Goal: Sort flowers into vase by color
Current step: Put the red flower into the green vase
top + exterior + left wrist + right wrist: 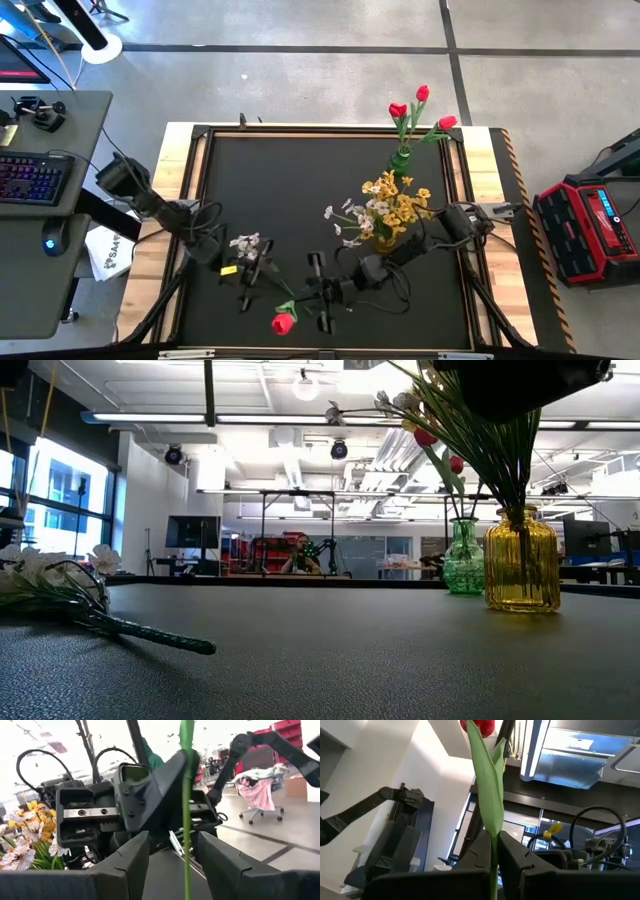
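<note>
**Red tulip passes between arms, one white spray left on the mat**

Red buds already stand in the green vase [401, 160] at the far edge of the black mat [300, 180], well beyond both pincers, and yellow clusters with pale blossoms fill the amber vase [385, 238] just behind the right arm's wrist. So most of the sorting looks done. By my reckoning two stems remain: the red tulip [284, 323] now in the air near the front edge, and a white blossom spray [247, 244] lying flat on the mat beside the left arm. From table height that spray's wrapped stem [150, 634] rests free, touching nothing but the mat.

The right gripper [496, 851] is pinched tight on the tulip's green stem [493, 870], with a long leaf and the red bud rising just past its fingertips. The left gripper [172, 852] faces it at close range. Its fingers [131, 855] stand apart with the same stem running down the gap between them, and no pad clearly presses it, so the left looks like it is letting go while the right carries the weight.

I judge the tulip belongs with the reds in the green vase, far off from the right pincer across the mat.
</note>
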Tool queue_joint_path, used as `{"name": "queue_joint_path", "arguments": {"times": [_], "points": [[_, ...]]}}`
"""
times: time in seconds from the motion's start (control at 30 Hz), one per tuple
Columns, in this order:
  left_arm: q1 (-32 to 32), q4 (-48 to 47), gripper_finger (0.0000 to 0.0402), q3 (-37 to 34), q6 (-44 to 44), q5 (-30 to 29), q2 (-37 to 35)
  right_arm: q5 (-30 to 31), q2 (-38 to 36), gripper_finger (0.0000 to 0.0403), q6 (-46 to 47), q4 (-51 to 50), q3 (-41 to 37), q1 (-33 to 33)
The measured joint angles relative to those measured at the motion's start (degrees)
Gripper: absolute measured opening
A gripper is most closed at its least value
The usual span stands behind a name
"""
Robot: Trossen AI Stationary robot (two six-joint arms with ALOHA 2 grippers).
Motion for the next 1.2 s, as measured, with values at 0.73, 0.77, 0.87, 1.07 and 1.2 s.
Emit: {"name": "queue_joint_path", "arguments": {"times": [0.73, 0.77, 0.87, 1.07, 1.2], "points": [[0.0, 0.07, 0.004, 7.85, -0.87, 6.03, 10.55, 8.29, -0.04, 0.0, -1.95, -7.26, 0.04, 2.84], [-0.18, 0.07, 0.0029, 7.85, -0.43, 6.02, 10.55, 9.42, -0.04, 0.0, -2.0, -7.81, 0.04, 3.16], [-0.56, -0.33, 0.0006, 7.83, 0.39, 5.9, 10.55, 12.56, -0.04, 0.0, -1.71, -9.15, 0.09, 4.06], [-0.8, -1.68, 0.0002, 7.83, 0.37, 3.66, 10.55, 14.14, -0.07, 0.0009, 1.94, -10.09, 0.11, 4.9], [-1.29, -3.26, 0.0001, 7.83, 0.38, -0.46, 10.49, 22.13, -0.07, 0.0048, 0.47, -10.79, 0.09, 6.56]]}}
